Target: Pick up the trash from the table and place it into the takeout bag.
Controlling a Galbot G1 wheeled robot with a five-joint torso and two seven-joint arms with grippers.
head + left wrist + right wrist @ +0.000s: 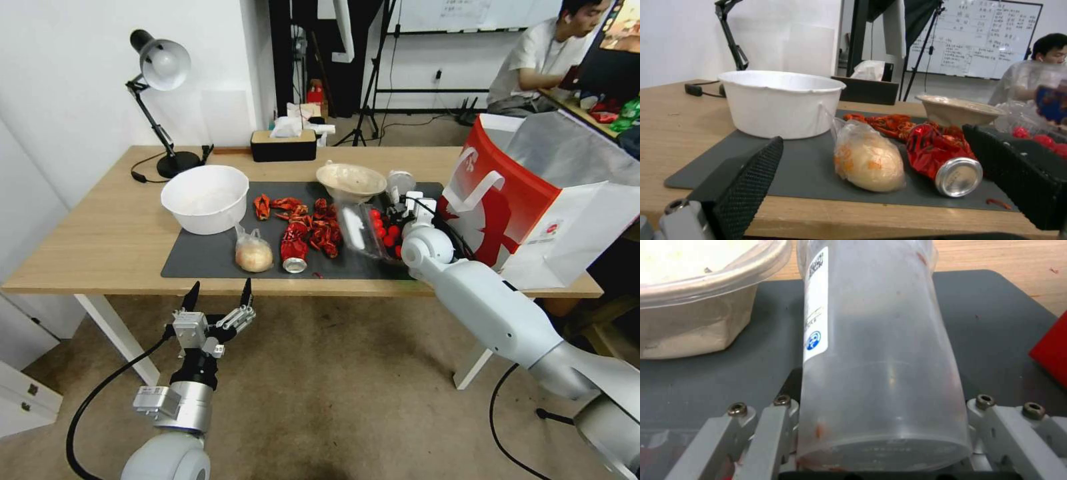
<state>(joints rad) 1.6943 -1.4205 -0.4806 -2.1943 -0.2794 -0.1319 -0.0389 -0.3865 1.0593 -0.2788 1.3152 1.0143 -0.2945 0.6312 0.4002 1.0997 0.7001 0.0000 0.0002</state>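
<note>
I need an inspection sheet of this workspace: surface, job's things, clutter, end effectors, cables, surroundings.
Surface: light-wood table, dark grey mat.
Job's things: bagged round bun, crushed red can, shallow beige bowl, red-and-white paper takeout bag at the robot's right.
Clutter: large white bowl, red scraps, cherry tomatoes.
End effectors: left end effector open before table edge; right end effector around clear plastic cup.
Cables: lamp cord.
Surroundings: black desk lamp, tissue box.

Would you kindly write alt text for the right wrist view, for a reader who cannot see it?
The right tool has its fingers on either side of a clear plastic cup with a white label, above the dark grey mat. A shallow beige bowl sits beside it.
</note>
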